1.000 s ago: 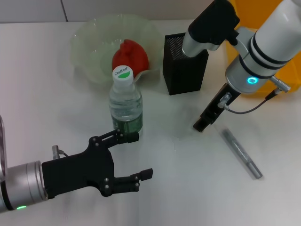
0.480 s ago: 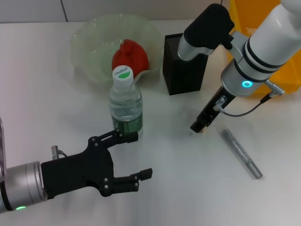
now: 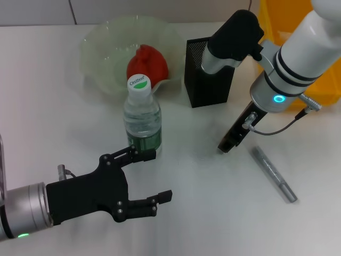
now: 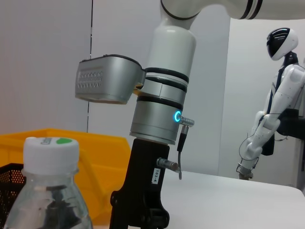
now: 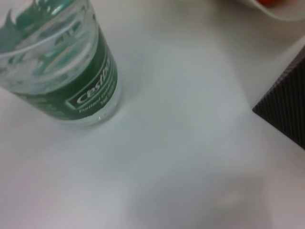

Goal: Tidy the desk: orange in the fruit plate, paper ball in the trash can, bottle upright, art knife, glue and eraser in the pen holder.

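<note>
Midway through a desk tidy, the left gripper [image 3: 151,176] sits low over the white desk [image 3: 48,106] with its jaws spread wide and empty, the upper finger tip just beside the base of the water bottle [image 3: 142,114], which stands upright beyond the open jaws, so the bottle step looks done. An orange-red fruit [image 3: 147,63] already rests in the pale fruit plate [image 3: 96,48] farther off behind the bottle. The right gripper [image 3: 230,142] hangs tip-down near the desk; whether its jaws are apart or together cannot be told. A grey pen-like tool, probably the art knife [image 3: 273,174], lies flat just to the outer side of those jaws, apart from them, and the black mesh pen holder [image 3: 209,72] stands behind, well within reach. By its position, the right arm appears lowered beside that tool, not over it. A yellow bin [image 3: 314,58] sits behind the right arm.
</note>
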Action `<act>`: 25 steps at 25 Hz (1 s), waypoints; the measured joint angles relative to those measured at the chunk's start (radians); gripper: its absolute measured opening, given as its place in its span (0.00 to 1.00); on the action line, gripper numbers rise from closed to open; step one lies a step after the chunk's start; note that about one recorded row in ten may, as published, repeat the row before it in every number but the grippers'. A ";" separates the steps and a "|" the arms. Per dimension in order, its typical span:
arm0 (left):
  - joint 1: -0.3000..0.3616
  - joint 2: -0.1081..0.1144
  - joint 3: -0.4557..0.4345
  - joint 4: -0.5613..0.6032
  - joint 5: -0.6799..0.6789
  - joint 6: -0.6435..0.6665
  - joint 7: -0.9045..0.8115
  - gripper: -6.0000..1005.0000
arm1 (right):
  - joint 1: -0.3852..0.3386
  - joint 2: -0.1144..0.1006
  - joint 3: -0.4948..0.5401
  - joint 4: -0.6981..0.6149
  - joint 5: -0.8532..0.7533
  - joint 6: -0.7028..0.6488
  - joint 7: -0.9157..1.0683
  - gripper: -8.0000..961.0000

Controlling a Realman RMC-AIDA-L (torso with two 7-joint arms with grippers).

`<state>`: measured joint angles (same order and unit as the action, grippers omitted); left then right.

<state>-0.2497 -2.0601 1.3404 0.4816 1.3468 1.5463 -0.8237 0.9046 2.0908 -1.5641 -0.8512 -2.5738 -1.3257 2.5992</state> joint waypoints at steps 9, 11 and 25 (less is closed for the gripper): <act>0.000 0.000 -0.001 0.000 0.000 -0.007 0.004 0.86 | 0.006 0.000 -0.004 -0.008 0.000 0.000 0.001 0.42; 0.000 0.000 -0.001 0.000 0.000 -0.007 0.004 0.86 | -0.005 0.000 0.000 -0.056 0.000 -0.018 0.010 0.42; 0.000 0.001 -0.003 0.005 0.000 0.000 -0.002 0.86 | -0.074 -0.011 0.240 -0.641 -0.098 -0.273 0.059 0.42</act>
<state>-0.2501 -2.0593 1.3376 0.4870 1.3469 1.5467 -0.8252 0.8308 2.0801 -1.3239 -1.4922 -2.6715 -1.5989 2.6583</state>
